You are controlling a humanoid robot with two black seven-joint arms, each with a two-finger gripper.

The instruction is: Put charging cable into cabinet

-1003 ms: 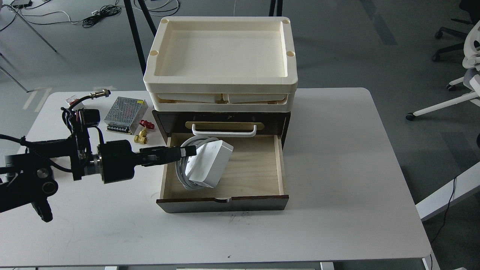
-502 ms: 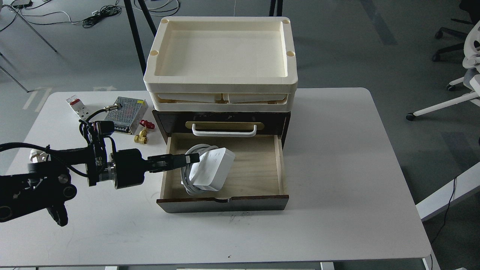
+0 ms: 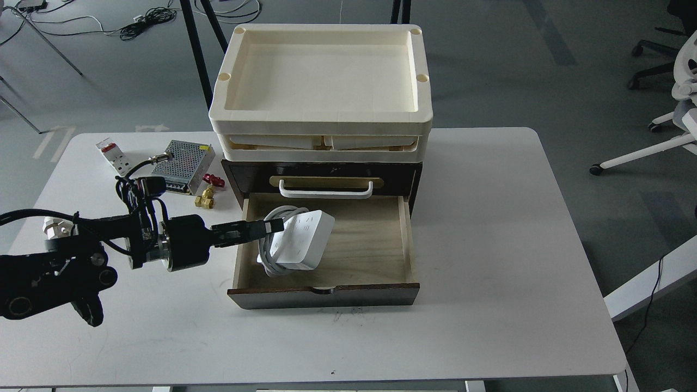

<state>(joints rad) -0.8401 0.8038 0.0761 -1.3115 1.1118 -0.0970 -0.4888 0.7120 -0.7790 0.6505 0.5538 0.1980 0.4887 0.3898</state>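
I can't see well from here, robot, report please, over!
Left pincer at white power strip with coiled cord, grip unclear. Strip inside open plywood drawer. Right pincer unseen. Nothing blocking.

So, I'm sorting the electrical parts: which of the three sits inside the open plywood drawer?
The white rectangular power strip with its coiled cord. The perforated metal power supply box and small white-and-red breaker block lie on the table, left of the cabinet.

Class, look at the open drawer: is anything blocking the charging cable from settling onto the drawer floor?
Nothing visible does. The charging cable sits inside the open drawer of the cabinet, at the left gripper. The wooden floor around it looks bare.
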